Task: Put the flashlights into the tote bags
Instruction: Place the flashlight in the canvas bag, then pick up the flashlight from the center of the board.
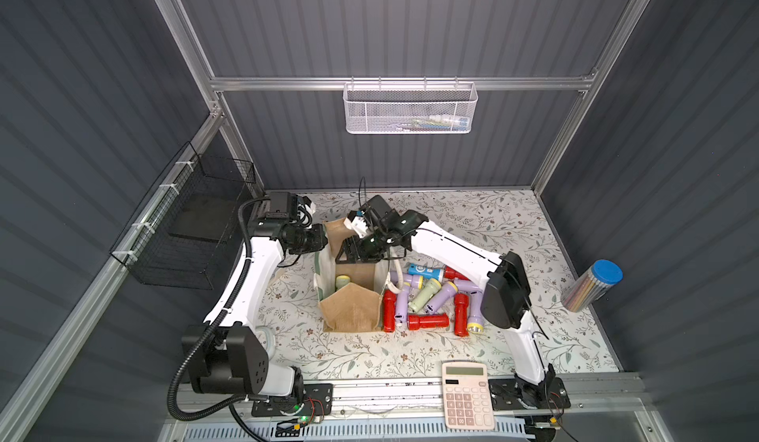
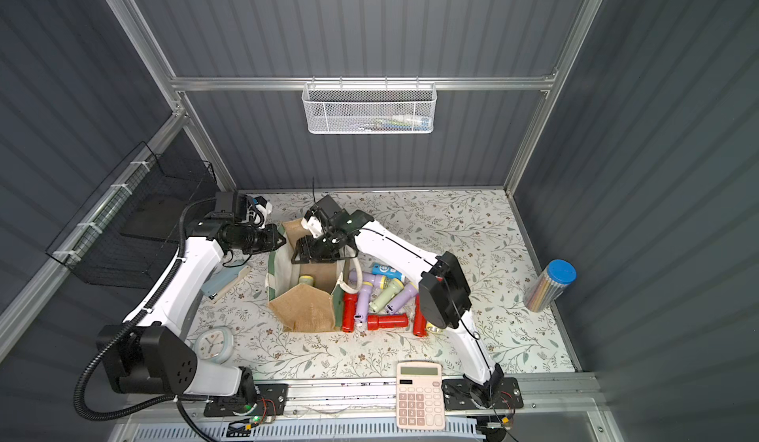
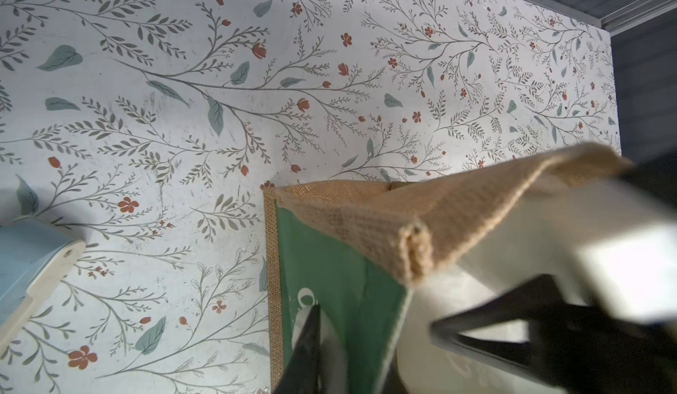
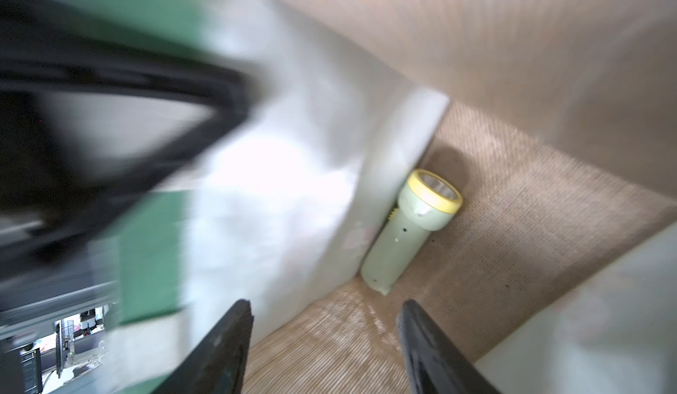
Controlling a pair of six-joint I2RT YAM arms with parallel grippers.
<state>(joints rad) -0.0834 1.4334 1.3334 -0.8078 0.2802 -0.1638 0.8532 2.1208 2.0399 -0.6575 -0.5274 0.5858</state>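
One tote bag [image 1: 349, 308] stands upright on the bench [image 1: 534, 234] with its mouth open. Exactly one flashlight can be seen inside it: a pale green flashlight [image 4: 406, 227] with a yellow ring, lying on the jute floor along the white inner wall. Just beside the bag, on its right side, a heap of flashlights [image 1: 441, 296] lies on the bench, each touching its neighbours. In this heap I count four red ones, one blue flashlight [image 1: 425, 271], one more pale green one and at least four lilac ones with yellow rings. The right arm covers part of the heap, so the lilac count is not sure. One white rope handle [image 1: 394, 282] hangs over the right edge of the bag onto a lilac one. The right gripper [image 1: 356, 253] is over the far part of the bag's mouth. In the right wrist view its jaws are spread with nothing between them, and the pale green flashlight lies ahead of the tips, apart from both. The left gripper [image 1: 323, 236] is at the far left corner of the rim, where its jaws pinch the green-and-white side panel, one outside and one inside. There are also one calculator [image 1: 468, 394] at the front edge, one clear pencil tube [image 1: 591, 286] with a blue lid and one round clock [image 2: 213, 343]. On the walls hang one white mesh basket [image 1: 410, 109] and one black wire basket [image 1: 189, 222].
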